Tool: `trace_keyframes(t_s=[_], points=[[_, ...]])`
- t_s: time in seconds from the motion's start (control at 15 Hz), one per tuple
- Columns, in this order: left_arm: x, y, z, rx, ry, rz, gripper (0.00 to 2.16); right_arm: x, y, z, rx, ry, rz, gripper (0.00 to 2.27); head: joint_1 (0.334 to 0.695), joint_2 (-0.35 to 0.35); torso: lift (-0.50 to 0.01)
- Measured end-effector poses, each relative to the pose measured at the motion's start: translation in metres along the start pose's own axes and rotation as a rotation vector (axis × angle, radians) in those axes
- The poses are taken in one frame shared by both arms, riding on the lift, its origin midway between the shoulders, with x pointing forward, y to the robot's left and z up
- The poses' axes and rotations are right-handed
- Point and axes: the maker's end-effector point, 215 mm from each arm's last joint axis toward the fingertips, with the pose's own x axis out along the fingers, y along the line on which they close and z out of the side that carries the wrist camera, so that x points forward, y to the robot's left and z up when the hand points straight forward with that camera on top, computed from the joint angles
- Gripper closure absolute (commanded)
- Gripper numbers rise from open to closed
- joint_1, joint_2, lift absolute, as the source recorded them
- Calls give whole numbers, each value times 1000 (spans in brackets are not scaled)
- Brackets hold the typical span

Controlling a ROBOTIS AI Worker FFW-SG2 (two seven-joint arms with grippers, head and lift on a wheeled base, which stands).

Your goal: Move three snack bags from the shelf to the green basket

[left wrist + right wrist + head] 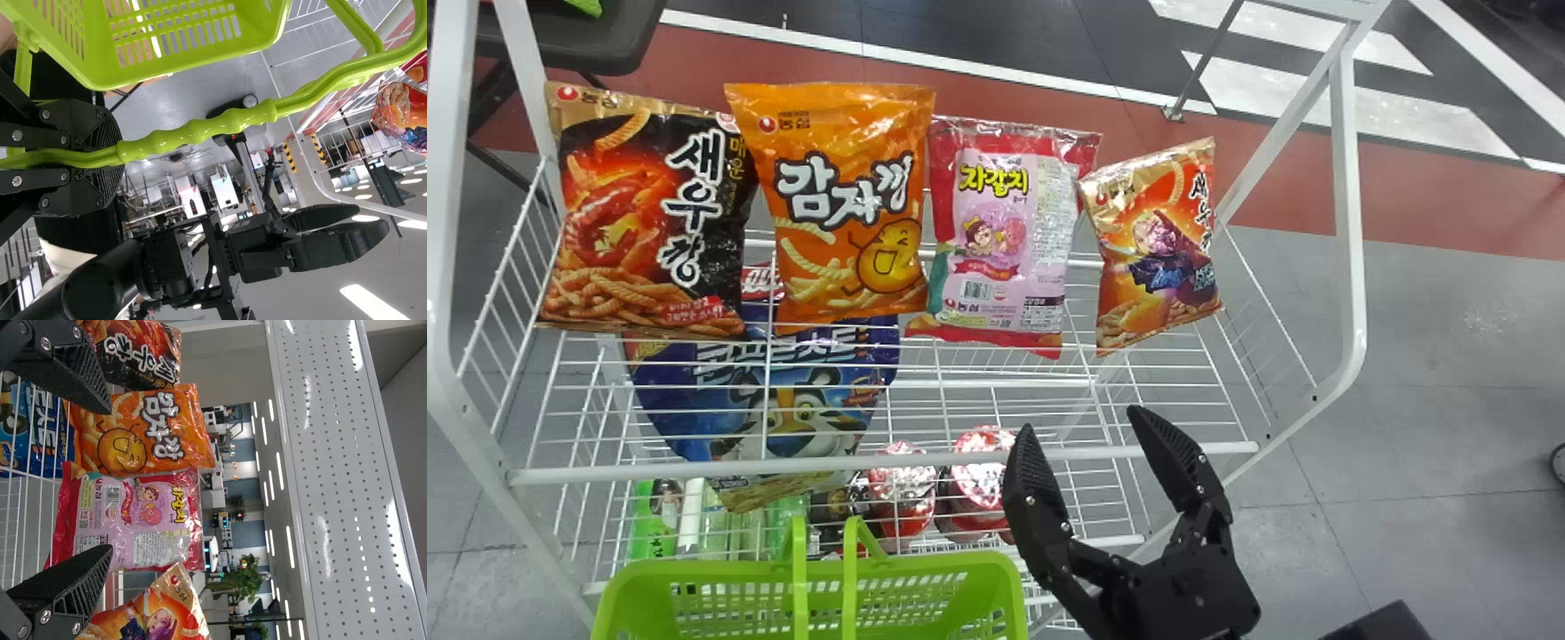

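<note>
Fingers (1036,489) of the right gripper (1079,418) are hanging apart before the shelf (694,470), facing snack bags (854,204) standing along it. The left gripper (120,157) is clamping the handle (193,135) of the green basket (934,566), presumably steadying it near the shelf. The right wrist view is adding a perforated panel (347,480) above the shelf.

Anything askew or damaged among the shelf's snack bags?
The pink bag shows its barcode side, unlike the others, which looks turned around. The rightmost bag in the head view is tilted, so it looks askew. I see no spill or tear.
</note>
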Motion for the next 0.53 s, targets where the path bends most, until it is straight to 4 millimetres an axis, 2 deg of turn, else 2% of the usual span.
trace_keyframes(t_s=[0.53], points=[[-1, 0, 1, 5, -4, -1, 1754, -1, 1, 3, 1, -19, 2, 87, 695, -350, -48]])
